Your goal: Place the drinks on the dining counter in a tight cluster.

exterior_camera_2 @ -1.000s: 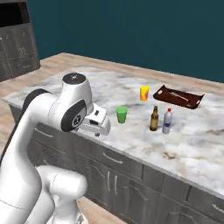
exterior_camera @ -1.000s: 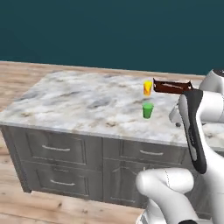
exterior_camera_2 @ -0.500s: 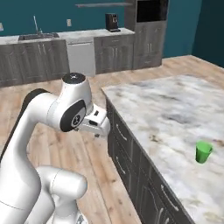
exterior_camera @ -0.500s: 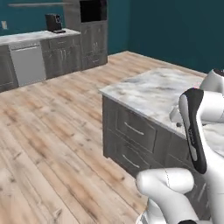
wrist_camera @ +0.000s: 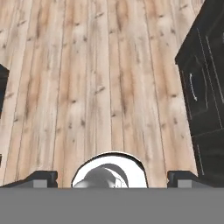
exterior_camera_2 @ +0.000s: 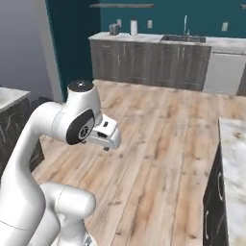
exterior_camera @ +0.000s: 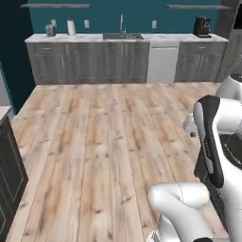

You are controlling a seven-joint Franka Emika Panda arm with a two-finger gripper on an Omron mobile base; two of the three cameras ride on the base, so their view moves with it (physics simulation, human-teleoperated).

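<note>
Rightward, dining counter (exterior_camera_2: 234, 158) edge lengthwise.

Light plank floor (exterior_camera: 104, 142) ahead, teal wall (exterior_camera: 127, 14) behind grey cabinets (exterior_camera: 94, 61), sink (exterior_camera: 122, 36), white dishwasher (exterior_camera: 161, 64) alongside.

1. The white arm (exterior_camera_2: 57, 126) stood folded over its base, upper link rising to a dark-capped joint, then bending forward and down
2. In the left base view the arm (exterior_camera: 213, 137) rose at the lower right, a dark strip running down its forearm
3. The gripper (wrist_camera: 112, 176) pointed down at the floor, its two dark fingertips (wrist_camera: 41, 177) set far apart at the bottom corners of the hand view, jaws wide with nothing between them
4. The hand (exterior_camera_2: 103, 135) sat tucked close beside the elbow joint
</note>
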